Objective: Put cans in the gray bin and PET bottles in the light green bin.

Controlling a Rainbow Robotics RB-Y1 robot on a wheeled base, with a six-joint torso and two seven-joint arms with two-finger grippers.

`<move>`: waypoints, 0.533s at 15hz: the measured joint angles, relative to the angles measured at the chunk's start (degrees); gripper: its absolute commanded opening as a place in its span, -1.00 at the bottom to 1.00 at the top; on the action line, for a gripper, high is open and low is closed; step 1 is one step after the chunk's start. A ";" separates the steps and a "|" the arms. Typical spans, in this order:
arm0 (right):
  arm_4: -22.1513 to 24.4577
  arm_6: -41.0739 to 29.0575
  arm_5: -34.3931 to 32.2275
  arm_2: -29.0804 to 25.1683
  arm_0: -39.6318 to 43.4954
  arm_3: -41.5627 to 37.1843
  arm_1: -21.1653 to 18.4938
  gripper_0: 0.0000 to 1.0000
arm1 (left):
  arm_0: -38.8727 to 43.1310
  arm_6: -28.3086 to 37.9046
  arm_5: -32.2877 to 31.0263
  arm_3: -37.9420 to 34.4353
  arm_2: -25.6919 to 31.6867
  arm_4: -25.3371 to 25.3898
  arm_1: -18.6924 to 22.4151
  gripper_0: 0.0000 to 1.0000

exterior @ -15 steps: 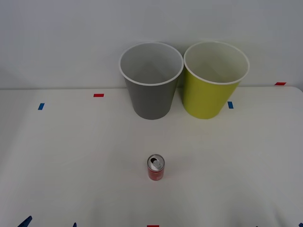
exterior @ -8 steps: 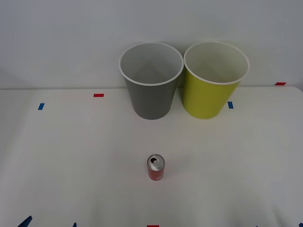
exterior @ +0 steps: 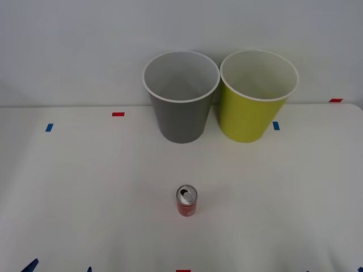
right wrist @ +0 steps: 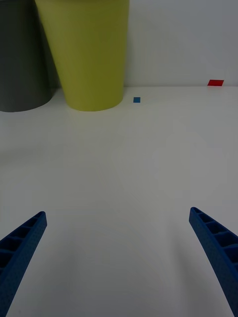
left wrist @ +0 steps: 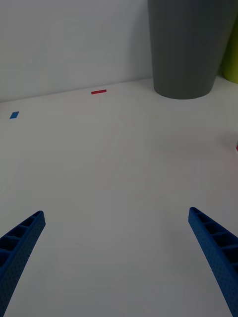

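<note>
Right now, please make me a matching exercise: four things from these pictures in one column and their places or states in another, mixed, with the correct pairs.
Things:
1. can
2. gray bin
3. green bin
4. right gripper

Places or states:
A. far side of the table, on the robot's right
B. open, low over bare table
C. upright, alone, nearer the robot than the bins
D. far side of the table, left of its twin

Pairs: 1-C, 2-D, 3-A, 4-B

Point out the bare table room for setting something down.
Free: the wide stretch left of the can and gray bin, and the stretch right of the can, before the light green bin. Crowded: the narrow gap where the two bins nearly touch.
</note>
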 measured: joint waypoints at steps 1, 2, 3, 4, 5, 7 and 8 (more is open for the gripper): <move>0.00 0.00 0.00 0.00 0.00 0.00 0.00 1.00 | 0.00 0.00 0.00 0.00 0.00 0.00 0.00 1.00; 0.00 0.00 0.00 0.00 0.00 0.00 0.00 1.00 | 0.00 0.00 0.00 0.00 0.00 0.00 0.00 1.00; 0.00 0.00 0.00 0.00 0.00 0.00 0.00 1.00 | 0.00 0.00 0.00 0.00 0.00 0.00 0.00 1.00; 0.00 0.00 0.00 0.00 0.00 0.00 0.00 1.00 | 0.00 0.00 0.00 0.00 0.00 0.00 0.00 1.00; 0.00 0.00 0.00 0.00 0.00 0.00 0.00 1.00 | 0.00 0.00 0.00 0.00 0.00 0.00 0.00 1.00; 0.00 0.00 0.00 0.00 0.00 0.00 0.00 1.00 | 0.00 0.00 0.00 0.00 0.00 0.00 0.00 1.00; 0.00 0.00 0.00 0.00 0.00 0.00 0.00 1.00 | 0.00 0.00 0.00 0.00 0.00 0.00 0.00 1.00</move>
